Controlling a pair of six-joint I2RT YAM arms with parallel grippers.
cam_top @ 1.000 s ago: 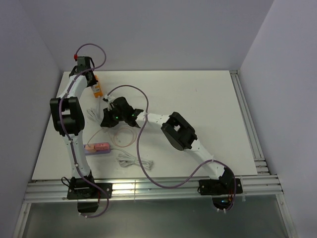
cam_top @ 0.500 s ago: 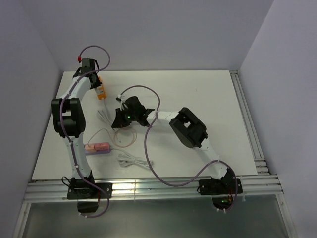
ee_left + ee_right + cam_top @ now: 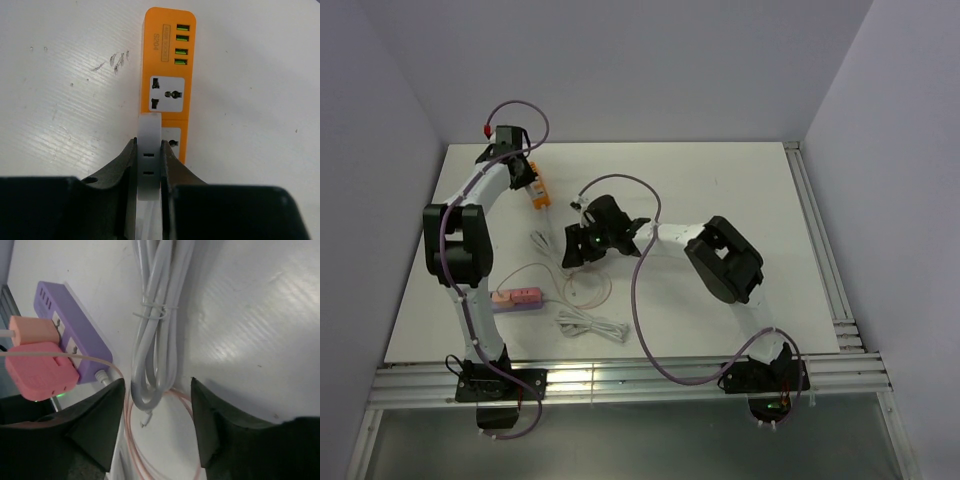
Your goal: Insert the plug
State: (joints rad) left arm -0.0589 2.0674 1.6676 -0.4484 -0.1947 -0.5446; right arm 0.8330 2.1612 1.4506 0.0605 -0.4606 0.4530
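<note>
Status: plug [image 3: 40, 370] sits flat on the socket face of the lilac strip [image 3: 75, 335], just beside a smaller peach block [image 3: 32, 330]. Prongs are hidden, so my read is that it's seated, not confirmed. The peach block's thin pink cord [image 3: 92, 360] runs off the strip and coils on the table [image 3: 740, 190] next to the white cable bundle [image 3: 155, 330].

Right gripper [image 3: 157, 385] hangs over that bundle, jaws spread, its looped end between them. It's near the strip but apart from the plug, so it's doing no work on it.

Left gripper [image 3: 149, 145] is pressed tight on a white flat piece [image 3: 149, 127] with 2 slots. The piece is held on edge against the orange strip [image 3: 170, 60] and covers part of the 2nd socket. The strip moves along with it, so the two look to be in contact. Can't tell if the piece is plugged in there.

Judgement: if the plug is fully home, the task is essentially done. Worth checking for a gap under its face, since a half-seated block would look the same from this angle.
</note>
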